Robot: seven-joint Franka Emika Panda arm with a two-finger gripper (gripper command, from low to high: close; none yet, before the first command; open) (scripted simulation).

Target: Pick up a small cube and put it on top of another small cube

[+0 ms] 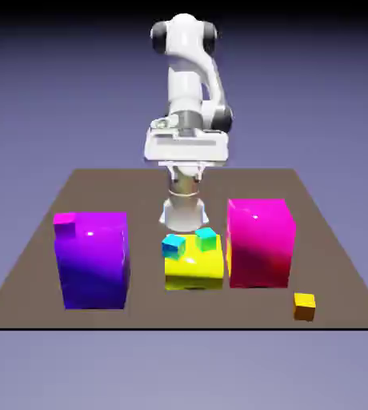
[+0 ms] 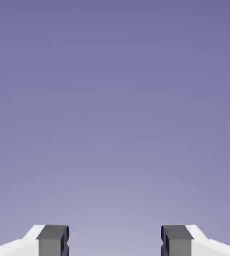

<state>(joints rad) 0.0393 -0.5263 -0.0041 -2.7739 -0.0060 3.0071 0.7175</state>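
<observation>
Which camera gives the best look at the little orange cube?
The exterior view: the orange cube sits alone on the table near the front edge, toward that view's right. The hand view shows only blue-violet backdrop and two grey fingertips, no cube.

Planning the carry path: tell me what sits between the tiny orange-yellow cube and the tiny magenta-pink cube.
In the exterior view, the large magenta block and the yellow block lie between the orange-yellow cube and the magenta-pink cube, which sits atop the purple block.

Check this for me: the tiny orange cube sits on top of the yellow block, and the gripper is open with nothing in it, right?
Not quite. The tiny orange cube sits on the table near the front, to the exterior view's right of the large magenta block, as the exterior view shows. The gripper is indeed open and empty.
</observation>
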